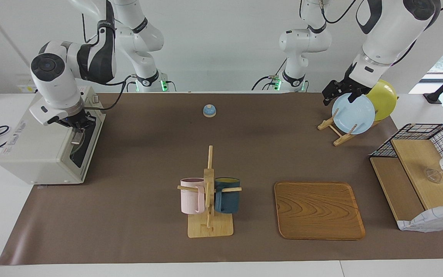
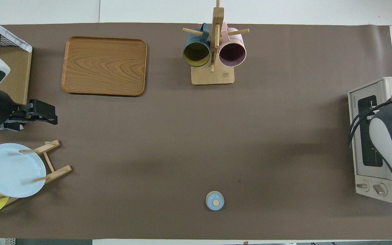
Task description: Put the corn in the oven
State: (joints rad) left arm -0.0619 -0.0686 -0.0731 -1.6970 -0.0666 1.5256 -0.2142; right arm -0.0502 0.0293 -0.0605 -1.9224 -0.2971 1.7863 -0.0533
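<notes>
A: Off-white boxy toaster oven (image 1: 40, 146) at the right arm's end, dark glass door shut; the yellow corn cob doesn't show through it.

B: And the jaws?

A: Right gripper (image 1: 76, 127), fingertips pressed together, at the door's top edge, roughly nine o'clock in the facing view. Left gripper (image 1: 331, 93) waits spread wide over the pale blue round plate (image 1: 353, 114), holding nothing.

two mugs (image 1: 210, 195), two plates (image 1: 363, 107), one tray (image 1: 318, 210)
</notes>
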